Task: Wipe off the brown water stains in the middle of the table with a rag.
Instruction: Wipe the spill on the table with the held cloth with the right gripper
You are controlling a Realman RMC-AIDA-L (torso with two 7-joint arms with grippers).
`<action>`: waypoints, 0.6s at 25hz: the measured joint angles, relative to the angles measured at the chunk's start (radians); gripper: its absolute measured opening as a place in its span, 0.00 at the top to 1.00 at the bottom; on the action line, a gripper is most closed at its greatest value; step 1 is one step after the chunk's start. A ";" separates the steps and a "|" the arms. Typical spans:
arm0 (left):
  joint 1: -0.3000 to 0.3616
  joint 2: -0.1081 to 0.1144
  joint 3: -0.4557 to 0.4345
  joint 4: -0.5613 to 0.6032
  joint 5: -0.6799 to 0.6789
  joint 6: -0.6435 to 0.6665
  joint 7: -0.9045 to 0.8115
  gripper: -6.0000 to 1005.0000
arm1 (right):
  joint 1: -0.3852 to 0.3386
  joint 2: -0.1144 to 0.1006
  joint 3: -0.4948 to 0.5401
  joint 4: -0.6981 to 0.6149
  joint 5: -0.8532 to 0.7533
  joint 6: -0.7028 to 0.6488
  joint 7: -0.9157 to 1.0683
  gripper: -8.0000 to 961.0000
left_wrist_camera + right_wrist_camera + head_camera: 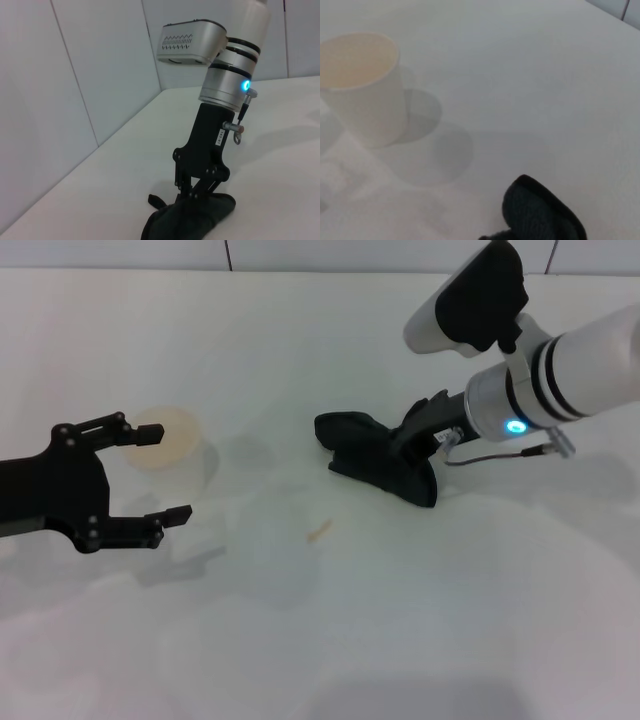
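The black rag (372, 452) lies bunched on the white table (330, 640), right of centre. My right gripper (404, 443) points down onto the rag's right part and is shut on it; in the left wrist view its fingers (196, 191) sink into the rag (192, 220). The rag's edge also shows in the right wrist view (542, 212). The small orange-brown stain (319, 531) lies on the table in front of and to the left of the rag, uncovered. My left gripper (165, 473) is open and empty at the left.
A white cup (172, 443) with a beige inside stands at the left, right at the left gripper's far fingertip. It also shows in the right wrist view (362, 85). White wall panels (75, 100) stand behind the table.
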 joint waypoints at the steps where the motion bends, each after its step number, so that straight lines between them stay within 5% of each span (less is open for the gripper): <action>1: 0.000 0.000 0.000 -0.001 0.000 0.000 0.000 0.11 | -0.006 0.001 -0.006 -0.008 0.002 -0.001 0.000 0.89; 15: -0.003 0.000 0.000 -0.007 0.001 0.000 0.009 0.11 | -0.089 0.008 -0.185 -0.162 0.082 -0.023 0.035 0.89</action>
